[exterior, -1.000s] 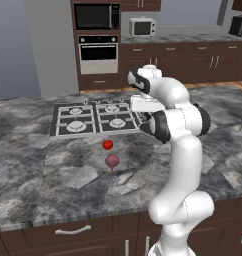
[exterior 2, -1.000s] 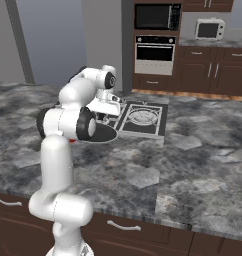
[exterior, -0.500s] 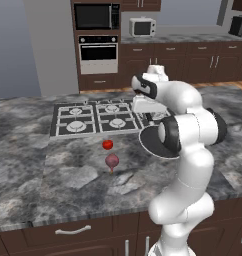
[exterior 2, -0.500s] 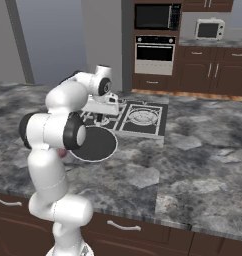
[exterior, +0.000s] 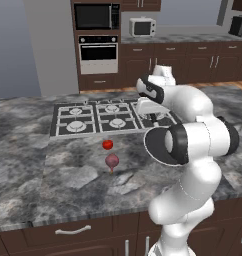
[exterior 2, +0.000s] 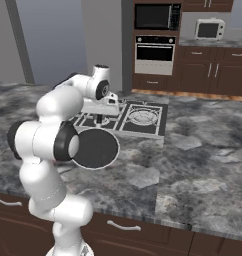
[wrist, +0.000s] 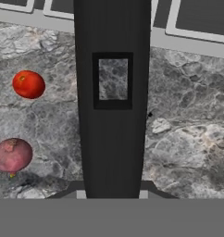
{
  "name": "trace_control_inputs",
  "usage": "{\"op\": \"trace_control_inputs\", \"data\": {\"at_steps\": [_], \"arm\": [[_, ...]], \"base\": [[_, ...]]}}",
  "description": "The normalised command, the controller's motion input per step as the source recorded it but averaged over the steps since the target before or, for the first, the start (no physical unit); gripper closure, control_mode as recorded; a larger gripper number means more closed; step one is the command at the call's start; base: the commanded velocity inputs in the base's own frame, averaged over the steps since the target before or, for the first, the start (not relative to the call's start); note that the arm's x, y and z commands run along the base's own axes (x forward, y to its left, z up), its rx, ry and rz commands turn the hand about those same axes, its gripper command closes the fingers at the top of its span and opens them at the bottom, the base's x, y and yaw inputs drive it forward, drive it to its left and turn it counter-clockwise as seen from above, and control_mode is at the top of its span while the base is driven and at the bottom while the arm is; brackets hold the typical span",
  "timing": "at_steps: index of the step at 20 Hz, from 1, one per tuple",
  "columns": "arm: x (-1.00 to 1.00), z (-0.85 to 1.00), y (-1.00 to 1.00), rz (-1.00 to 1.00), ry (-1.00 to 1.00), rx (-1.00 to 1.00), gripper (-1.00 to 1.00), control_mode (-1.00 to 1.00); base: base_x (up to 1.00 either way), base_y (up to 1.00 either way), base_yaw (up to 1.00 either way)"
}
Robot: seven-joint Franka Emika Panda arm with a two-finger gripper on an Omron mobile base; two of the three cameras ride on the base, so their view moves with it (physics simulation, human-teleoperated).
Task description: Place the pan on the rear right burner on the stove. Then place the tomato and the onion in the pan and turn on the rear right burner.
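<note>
My gripper is shut on the black handle of the pan. The pan's dark round face with its thin grey rim hangs above the counter, just in front of the stove. In the left base view the arm's elbow hides most of the pan. The rear right burner sits bare under its grate. The bright red tomato and the maroon onion lie on the counter left of the pan. In the hand view the tomato and onion lie left of the handle.
The grey marble island counter stretches wide to the left and front of the stove. The large burner lies at the stove's right end. A wall oven and dark cabinets stand far behind.
The arm's elbow has swung outward and lower. The pan stays in the grip, a little lower and nearer the robot. Tomato and onion have not moved.
</note>
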Motion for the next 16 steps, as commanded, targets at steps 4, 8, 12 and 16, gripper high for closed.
{"op": "trace_control_inputs", "data": {"at_steps": [4, 8, 12, 16], "arm": [[0.00, 0.39, -0.20, 0.07, 0.00, 0.00, 1.00, -1.00], [-0.03, 0.13, -0.27, 0.05, 0.01, 0.00, 1.00, -1.00], [-0.24, 0.11, -0.35, 0.06, 0.04, 0.00, 1.00, -1.00], [-0.31, 0.19, -0.23, 0.04, 0.00, 0.00, 1.00, -1.00]], "base": [[0.00, 0.00, 0.00], [0.00, 0.00, 0.00], [0.00, 0.00, 0.00], [0.00, 0.00, 0.00]]}}
